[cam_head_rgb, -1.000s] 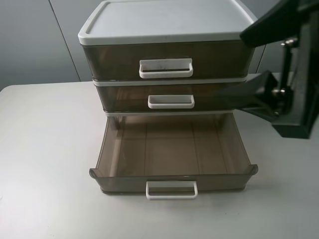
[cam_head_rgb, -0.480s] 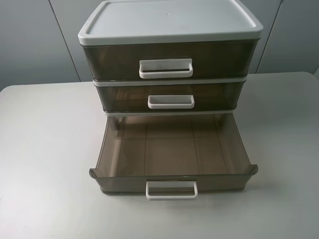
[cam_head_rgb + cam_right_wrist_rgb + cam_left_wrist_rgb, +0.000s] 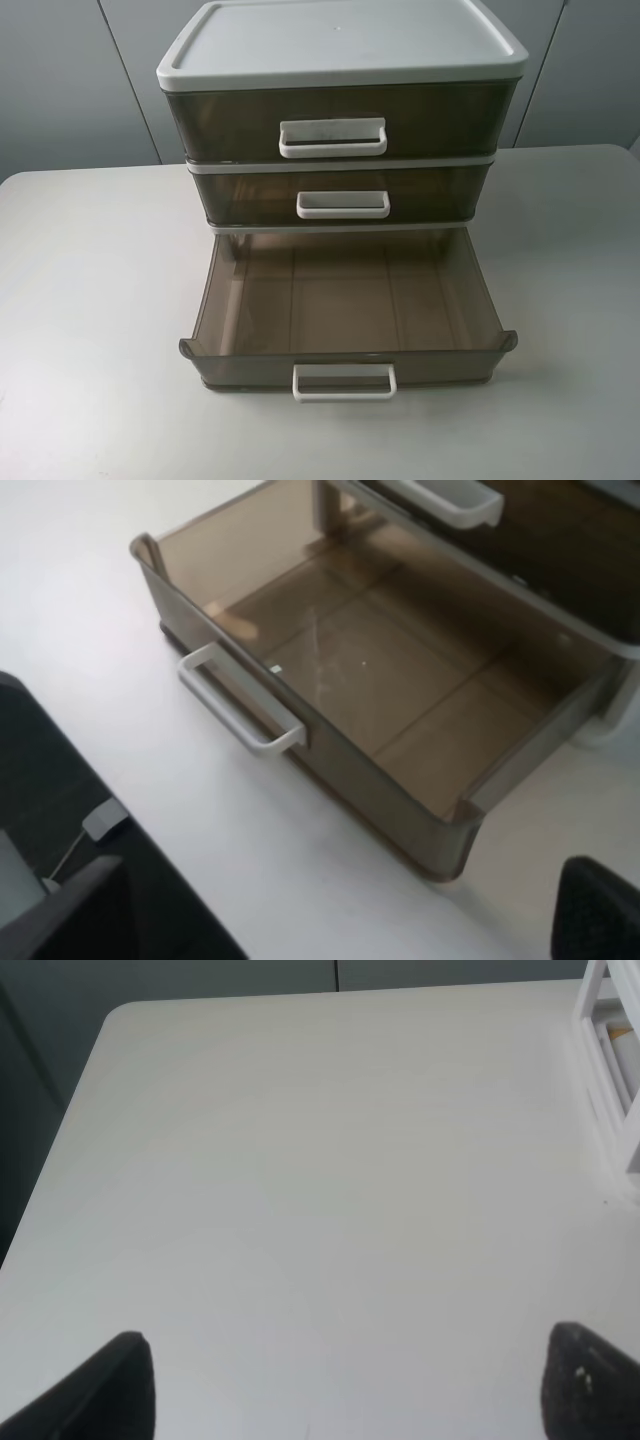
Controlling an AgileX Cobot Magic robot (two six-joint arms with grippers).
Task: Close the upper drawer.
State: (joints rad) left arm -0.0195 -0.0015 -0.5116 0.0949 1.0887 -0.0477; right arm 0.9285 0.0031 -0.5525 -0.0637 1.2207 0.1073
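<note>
Upper drawer (image 3: 430,115), the tallest of 3 smoky-brown drawers, sits at the top of the white-lidded cabinet (image 3: 340,40) on the table (image 3: 90,300), seen from the high camera. Its front looks flush with the frame and its wide white handle (image 3: 332,137) lies in line with the unit, so by my judgement the task is already done or all but done. The middle drawer (image 3: 440,195) looks pushed in too. Only the lower drawer (image 3: 240,368) stands pulled far out toward the viewer, and it holds nothing. Whatever the 2 shut drawers hold cannot be made out through the dark plastic. Neither arm shows in this view.

From the left wrist camera, the left gripper (image 3: 350,1400) hangs over bare tabletop with its 2 dark fingertips (image 3: 125,1390) spread wide and nothing between them. A strip of white frame (image 3: 610,1080), probably the cabinet's side, shows at the picture's edge, well apart from the fingers.

From the right wrist camera, the right gripper (image 3: 330,920) is likewise spread wide and carries nothing, and it looks down on the open lower drawer and its white loop handle (image 3: 240,705). That drawer's floor is bare. Another white handle (image 3: 450,500) peeps in above it, and it belongs to the middle drawer. If anything is left, it is at most a last nudge on the top drawer.
</note>
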